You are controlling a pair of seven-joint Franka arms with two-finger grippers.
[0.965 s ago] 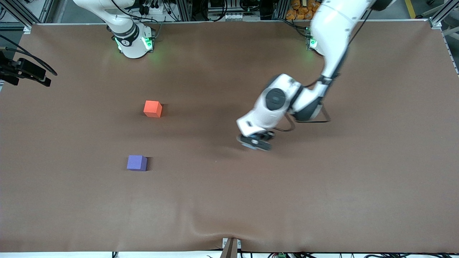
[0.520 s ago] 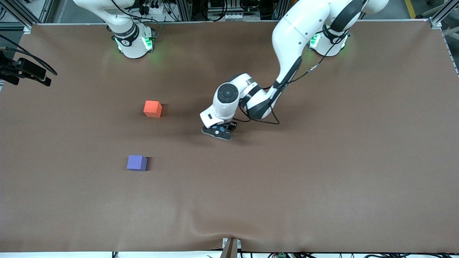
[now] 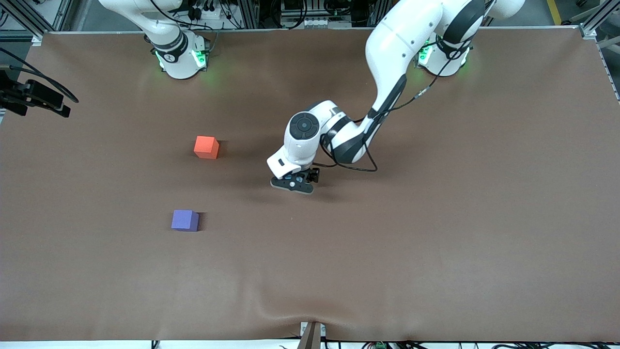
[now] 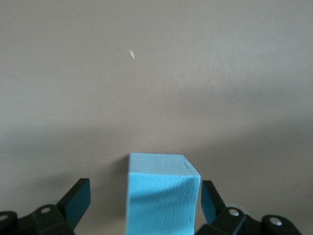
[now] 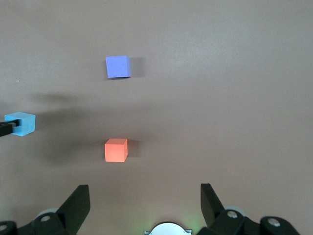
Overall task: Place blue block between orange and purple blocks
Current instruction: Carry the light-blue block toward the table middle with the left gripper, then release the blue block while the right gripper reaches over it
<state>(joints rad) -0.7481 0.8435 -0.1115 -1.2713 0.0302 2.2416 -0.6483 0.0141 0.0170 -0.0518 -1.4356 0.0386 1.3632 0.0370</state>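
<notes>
Blue block (image 4: 161,193) sits between parted left gripper (image 4: 142,203) fingers.
Right gripper (image 5: 144,205) is held spread well to the side of orange block (image 3: 206,147); purple block (image 3: 185,220) lies nearer camera.

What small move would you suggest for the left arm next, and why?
Probably lift the left gripper away from the blue block, which it has just let go: its fingers stand apart around it, and it lies toward the left arm's end, outside the gap between orange block and purple block. The right gripper waits open.
</notes>
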